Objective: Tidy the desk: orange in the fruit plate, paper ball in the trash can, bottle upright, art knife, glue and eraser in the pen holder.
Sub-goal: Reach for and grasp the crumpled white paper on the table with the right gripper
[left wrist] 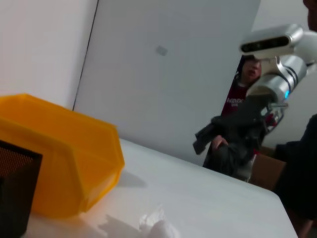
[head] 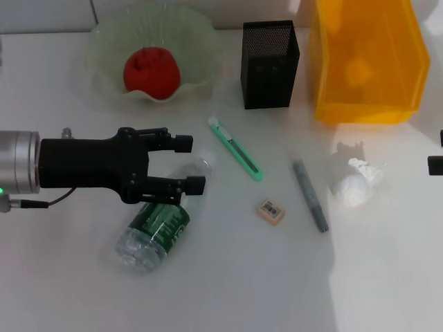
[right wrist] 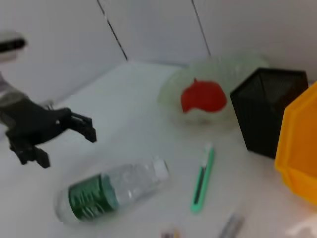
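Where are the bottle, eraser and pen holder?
bottle (head: 154, 234), head view, green label.
eraser (head: 270, 211), head view, top face.
pen holder (head: 269, 72), head view, front mesh wall.

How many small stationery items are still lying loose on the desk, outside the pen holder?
3: the green art knife in front of the pen holder, the eraser nearer the robot, and the grey glue stick beside it.

Head cam looks steeply down on the desk (head: 228, 277) from close above. Left wrist cam sits low near the surface, facing across to the yellow bin (left wrist: 64, 153) and the right arm. Right wrist cam faces back across, higher up. Both wrist views share the pen holder (right wrist: 270, 106).
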You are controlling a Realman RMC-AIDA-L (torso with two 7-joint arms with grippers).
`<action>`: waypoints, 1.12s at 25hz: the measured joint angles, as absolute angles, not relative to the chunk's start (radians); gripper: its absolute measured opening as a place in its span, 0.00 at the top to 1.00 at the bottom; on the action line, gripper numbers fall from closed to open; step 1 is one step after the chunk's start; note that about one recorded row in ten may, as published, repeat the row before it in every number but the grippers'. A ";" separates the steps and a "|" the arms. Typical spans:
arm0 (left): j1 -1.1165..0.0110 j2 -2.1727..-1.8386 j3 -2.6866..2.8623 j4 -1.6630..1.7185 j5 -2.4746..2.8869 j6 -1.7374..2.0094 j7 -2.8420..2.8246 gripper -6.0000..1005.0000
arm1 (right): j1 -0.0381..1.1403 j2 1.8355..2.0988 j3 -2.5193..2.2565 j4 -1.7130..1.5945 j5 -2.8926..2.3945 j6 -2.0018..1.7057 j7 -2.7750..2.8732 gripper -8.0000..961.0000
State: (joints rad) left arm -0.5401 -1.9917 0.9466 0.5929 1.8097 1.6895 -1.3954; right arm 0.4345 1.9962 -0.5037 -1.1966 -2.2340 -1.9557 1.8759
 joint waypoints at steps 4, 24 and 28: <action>-0.540 -1.994 0.946 0.590 1.816 1.688 -1.401 0.16 | 0.515 1.999 -0.565 -1.209 -2.345 -1.924 1.934 0.20; -0.531 -1.999 0.945 0.598 1.819 1.685 -1.423 0.16 | 0.683 2.078 -1.143 -1.063 -2.629 -1.563 2.187 0.22; -0.527 -1.999 0.942 0.598 1.819 1.678 -1.417 0.16 | 0.698 2.079 -1.205 -1.028 -2.637 -1.527 2.214 0.22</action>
State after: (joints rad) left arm -0.5269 -1.9988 0.9422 0.5982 1.8194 1.6781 -1.4175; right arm 0.6984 2.0789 -1.2051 -1.0279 -2.6366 -1.5267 2.2142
